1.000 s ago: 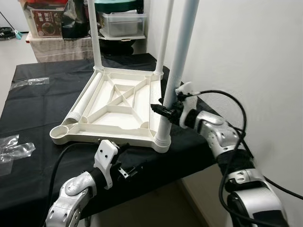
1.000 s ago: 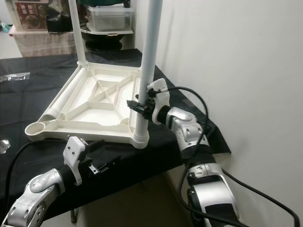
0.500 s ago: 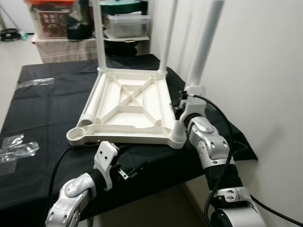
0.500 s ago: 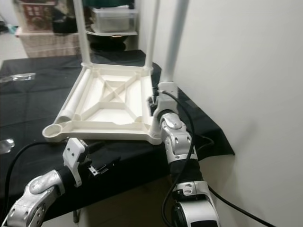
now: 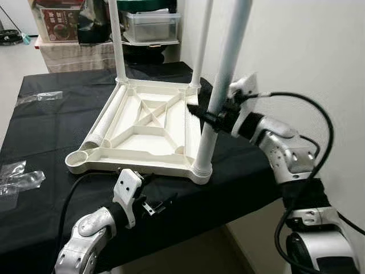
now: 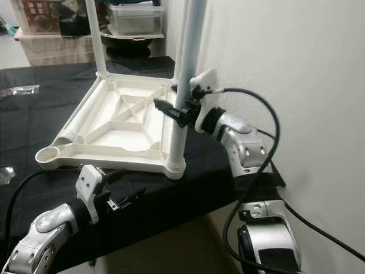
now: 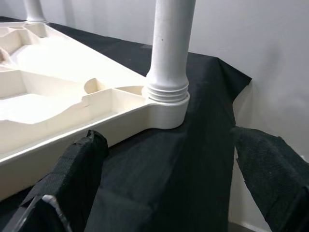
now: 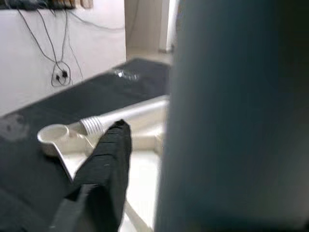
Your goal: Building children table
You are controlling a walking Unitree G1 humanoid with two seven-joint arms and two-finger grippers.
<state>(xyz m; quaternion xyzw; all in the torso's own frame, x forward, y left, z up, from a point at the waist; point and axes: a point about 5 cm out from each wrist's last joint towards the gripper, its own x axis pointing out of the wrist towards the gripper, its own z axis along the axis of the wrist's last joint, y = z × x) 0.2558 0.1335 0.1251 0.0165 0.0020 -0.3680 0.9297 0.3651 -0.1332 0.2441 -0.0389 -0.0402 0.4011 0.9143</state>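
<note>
Half a second ago the right hand (image 5: 210,117) sat low by the socket of the near white plastic table leg (image 5: 222,85); it has since risen to about mid-height and has that upright leg between its open black fingers. The upside-down cream plastic tabletop (image 5: 145,131) lies on the black-clothed surface (image 5: 40,142), three legs standing in its corners, a fourth lying loose inside it beside the empty corner socket. The left hand (image 5: 155,201) hovers wide open below the tabletop's near edge.

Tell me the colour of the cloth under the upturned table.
Black cloth; clearest in the left eye view.
</note>
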